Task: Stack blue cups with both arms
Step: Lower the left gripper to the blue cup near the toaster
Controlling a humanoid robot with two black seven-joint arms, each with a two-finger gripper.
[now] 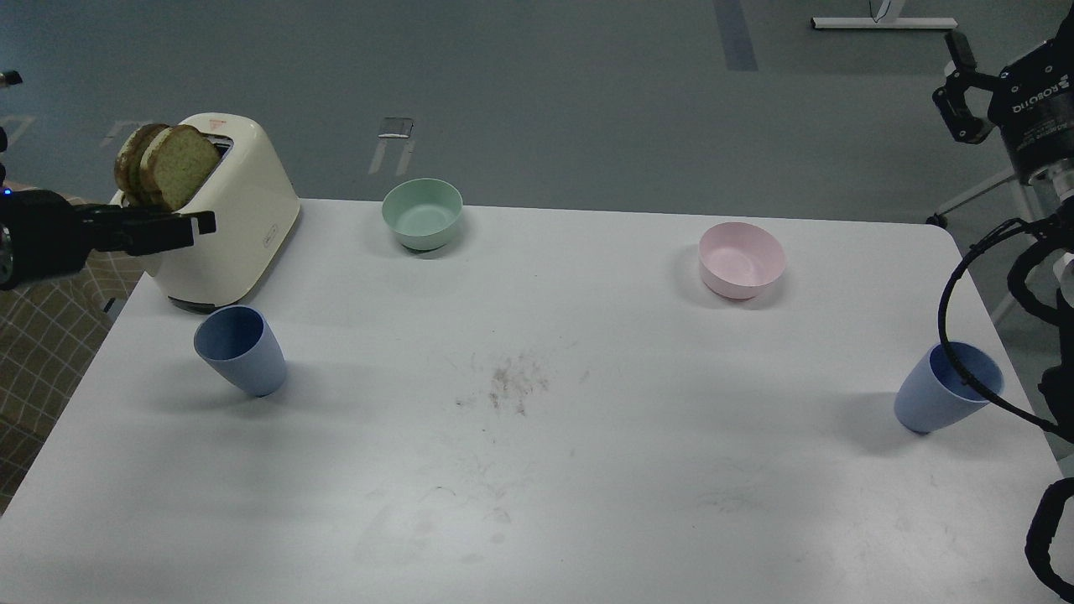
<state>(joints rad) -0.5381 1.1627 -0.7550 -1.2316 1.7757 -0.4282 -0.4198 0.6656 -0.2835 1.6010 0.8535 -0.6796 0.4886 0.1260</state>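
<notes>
Scuffed white table (537, 470) in the foreground, bare but for grey smudges at centre. Two blue cups standing mouth-up and well apart: left cup (241, 350) near the table's left edge, just in front of a cream toaster (231, 231) loaded with two bread slices (168, 164); right cup (944, 390) near the right edge, partly crossed by a black cable (952, 319). Mint-green bowl (422, 213) and pink bowl (742, 259) further back, clear of both cups.

Left gripper (189, 225) moving, tilted downward, in front of the toaster, above and behind the left cup, carrying nothing; fingers seen side-on, spread impossible to tell. Right gripper (961, 92) raised high off the table's far right corner, fingers parted, nothing between them.

Neither cup lifted yet; stacking not begun. Cups likely light, stiff and smooth plastic, prone to tipping on narrow bases. Best hold probably across the wall just under the rim, squeezed gently, one cup kept upright as receiver.
</notes>
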